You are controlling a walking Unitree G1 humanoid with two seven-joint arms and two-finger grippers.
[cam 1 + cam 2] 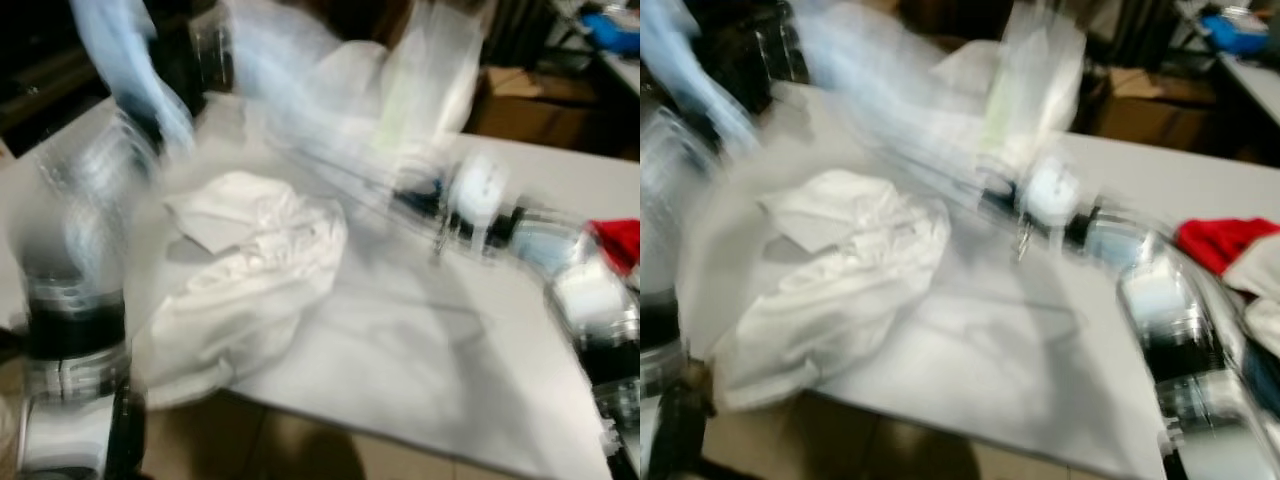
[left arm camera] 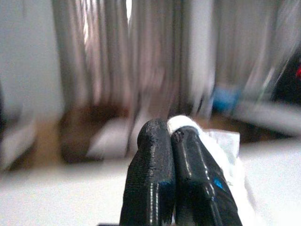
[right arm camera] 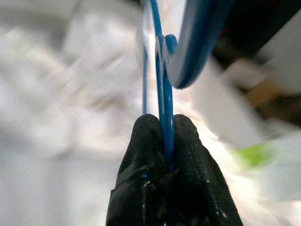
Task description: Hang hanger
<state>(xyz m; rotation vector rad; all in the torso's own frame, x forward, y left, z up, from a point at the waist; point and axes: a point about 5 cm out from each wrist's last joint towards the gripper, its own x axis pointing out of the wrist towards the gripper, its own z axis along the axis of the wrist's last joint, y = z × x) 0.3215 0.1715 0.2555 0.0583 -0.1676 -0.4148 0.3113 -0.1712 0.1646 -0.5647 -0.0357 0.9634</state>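
Observation:
In the right wrist view my right gripper [image 3: 164,123] is shut on the thin blue wire of a hanger [image 3: 162,80], whose curved blue part rises past the fingertips. My left gripper [image 2: 169,129] is shut, and a fold of white cloth [image 2: 223,157] comes out at its tips and runs along one finger. The eye views are badly blurred. My right arm [image 1: 590,300] reaches in from the right over the table, and pale white and light-blue fabric [image 1: 300,60] streaks above it. My left arm [image 1: 70,330] is raised at the left.
A crumpled white garment [image 1: 250,260] lies in a heap on the grey table [image 1: 430,370]. A red cloth [image 1: 618,240] sits at the table's right edge. A cardboard box [image 1: 530,110] stands behind. The brown floor [image 1: 300,445] shows below the near edge.

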